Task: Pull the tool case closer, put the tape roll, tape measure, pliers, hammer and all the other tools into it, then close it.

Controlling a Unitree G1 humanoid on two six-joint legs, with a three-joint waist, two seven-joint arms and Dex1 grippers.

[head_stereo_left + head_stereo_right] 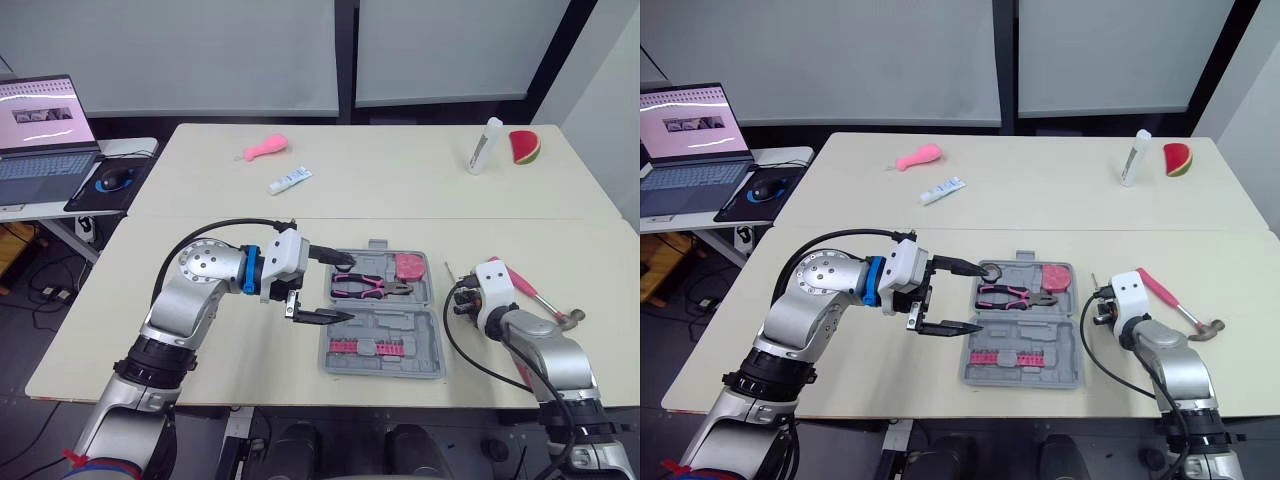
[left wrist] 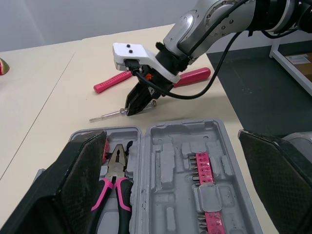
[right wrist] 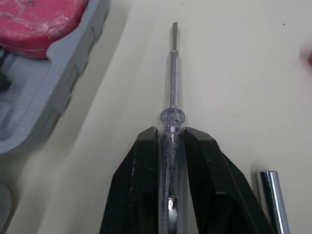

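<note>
The grey tool case [image 1: 425, 335] lies open mid-table. Pink-handled pliers [image 1: 368, 288] and a pink round tool [image 1: 408, 266] rest in its far half, and a pink bit rack [image 1: 364, 347] in the near half. My left gripper [image 1: 342, 288] hovers open over the case's left edge, nothing between its fingers [image 2: 83, 180]. Just right of the case, my right gripper [image 3: 170, 141] is shut on the clear handle of a screwdriver [image 3: 171, 73], low over the table, shaft pointing away from me. The pink-handled hammer [image 1: 535, 295] lies on the table just right of that gripper.
On the far table half are a pink toy [image 1: 265, 148], a white tube [image 1: 290, 180], a white bottle [image 1: 485, 145] and a watermelon slice toy [image 1: 525, 147]. A laptop [image 1: 40, 125] and mouse [image 1: 115, 180] sit on a side desk to the left.
</note>
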